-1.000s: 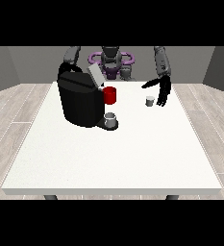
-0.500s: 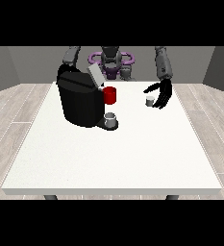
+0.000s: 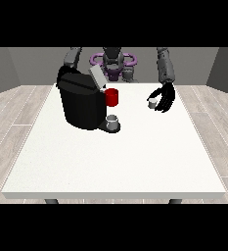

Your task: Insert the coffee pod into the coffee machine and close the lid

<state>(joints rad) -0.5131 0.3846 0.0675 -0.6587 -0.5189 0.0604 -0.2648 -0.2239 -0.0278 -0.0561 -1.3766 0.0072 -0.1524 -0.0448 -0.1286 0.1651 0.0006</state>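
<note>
Hand at view's right [image 3: 165,97] curled just beside coffee pod [image 3: 152,102], grip unclear; coffee machine [image 3: 83,100] lid [image 3: 97,77] up; near table [image 3: 115,157] bare

table [image 3: 135,162] – matt white, smooth | coffee machine [image 3: 81,103] – black plastic (dull sheen) | floor [image 3: 17,108] – pale wood

Bulky black coffee machine [image 3: 83,104] on the large white table [image 3: 115,157], grey lid [image 3: 97,77] raised, small grey cup [image 3: 113,120] at its base, small pale coffee pod [image 3: 152,102] well apart, black hand at the view's right [image 3: 165,98] curved beside the pod
</note>
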